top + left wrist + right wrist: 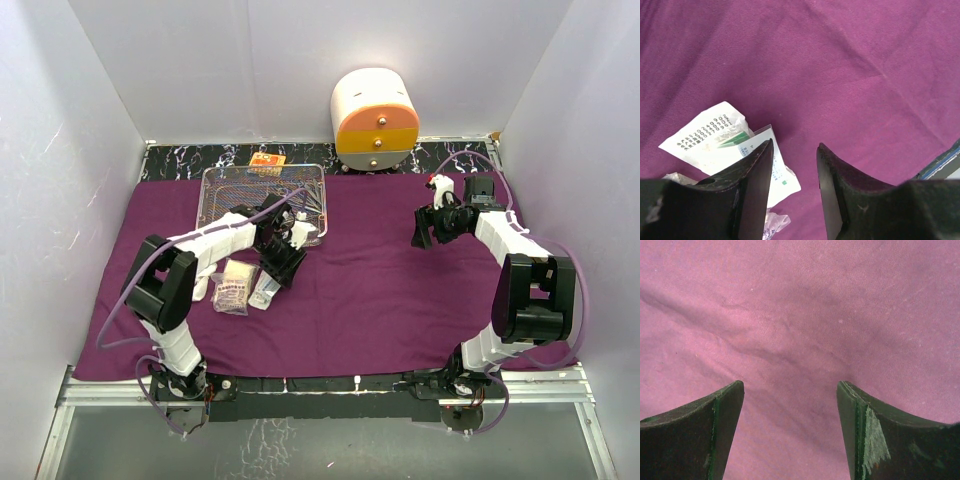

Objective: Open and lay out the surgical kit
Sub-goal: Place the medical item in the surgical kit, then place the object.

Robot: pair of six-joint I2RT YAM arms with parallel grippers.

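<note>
Two arms reach out over a purple cloth point(380, 300) that is spread flat and covers most of the bench. Near the cloth's far left corner sits a wire-mesh tray point(213, 190). It holds thin metal tools, too small to tell apart.

The left gripper point(285, 262) hangs just off the tray's near right corner. Its jaws stand partly apart, with only bare cloth and part of a white packet showing between them, so it grips nothing. Just beside it, toward the left edge, a clear packet point(234, 286) and a white packet point(264, 293) lie flat on the cloth, side by side. In the left wrist view, a white packet printed with numbers lies partly behind one finger.

The right gripper point(422, 228) hovers over bare cloth toward the far right, well apart from the tray. Its jaws are spread wide and empty.

Past the cloth's far edge, a small orange packet point(267, 160) lies on the dark marbled bench top just behind the tray. A rounded white-and-orange cabinet point(375, 122) stands near the middle of the far edge.
</note>
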